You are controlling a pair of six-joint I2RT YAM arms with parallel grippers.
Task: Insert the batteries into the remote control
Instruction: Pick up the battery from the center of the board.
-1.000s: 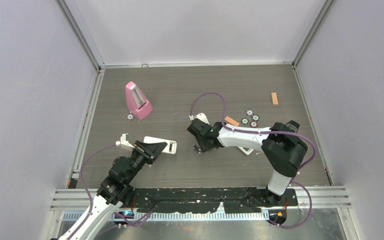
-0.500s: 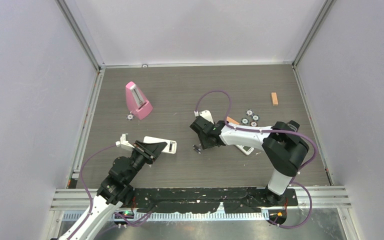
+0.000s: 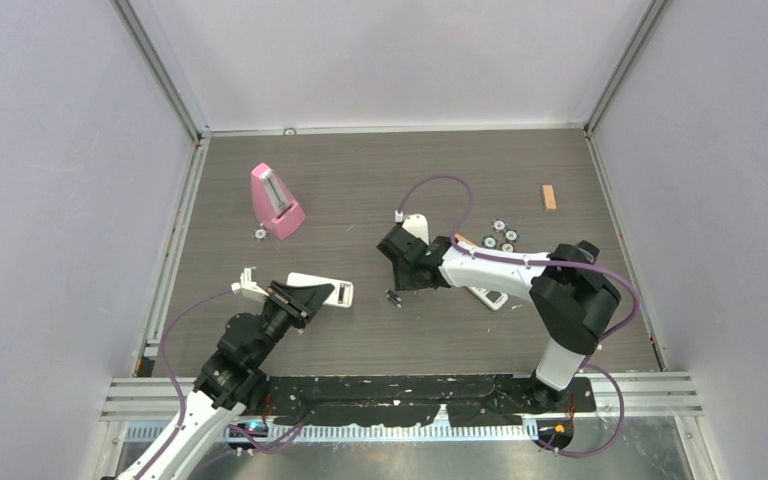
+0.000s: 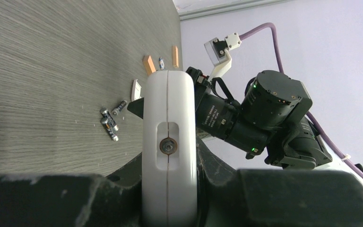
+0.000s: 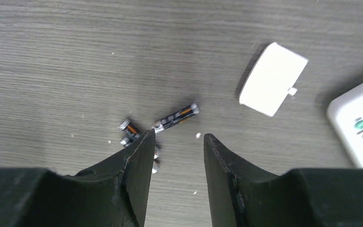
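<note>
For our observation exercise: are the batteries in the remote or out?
Out. The batteries lie loose on the table, while the left gripper holds the remote.

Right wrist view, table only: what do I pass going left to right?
Clump of batteries → lone battery → white cover piece with a small tab → corner of a white remote with a green button, cut off by the right edge.

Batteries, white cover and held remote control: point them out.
batteries (image 5: 176,116): right wrist view, middle of the clearest cell.
white cover (image 5: 273,79): right wrist view, centre of face.
remote control (image 4: 169,109): left wrist view, upper narrow side.
</note>
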